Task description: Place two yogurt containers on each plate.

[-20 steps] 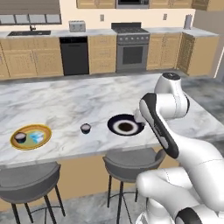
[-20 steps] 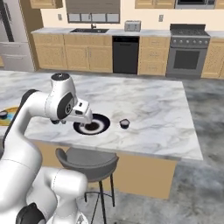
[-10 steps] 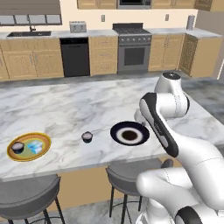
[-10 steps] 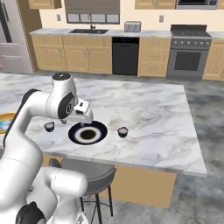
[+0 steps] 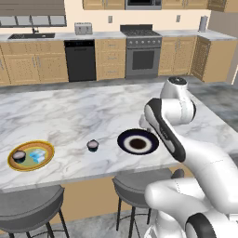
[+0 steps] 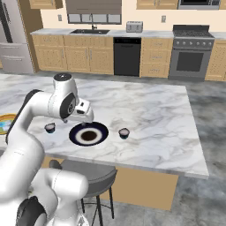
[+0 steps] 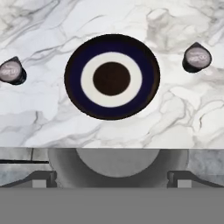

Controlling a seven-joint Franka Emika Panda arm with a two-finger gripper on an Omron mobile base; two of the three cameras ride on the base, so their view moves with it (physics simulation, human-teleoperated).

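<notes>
A: Going left to right from the navy plate (image 5: 138, 142), we saw the yellow plate (image 5: 30, 155) far to its left on the worktop (image 5: 74, 116), already carrying a dark cup (image 5: 19, 155) and a blue tub (image 5: 38, 155).

B: One pale cup (image 5: 93, 145) sat just left of the navy plate, another (image 6: 124, 133) just right, both awaiting transfer.

A: We judged the claw's jaws were apart and empty above that plate, though the arm hid them.

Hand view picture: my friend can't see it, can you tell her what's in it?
A dark plate with a pale ring and brown centre lies on a marble counter. One small yogurt cup stands on each side of it, off the plate; the other cup is opposite.
</notes>
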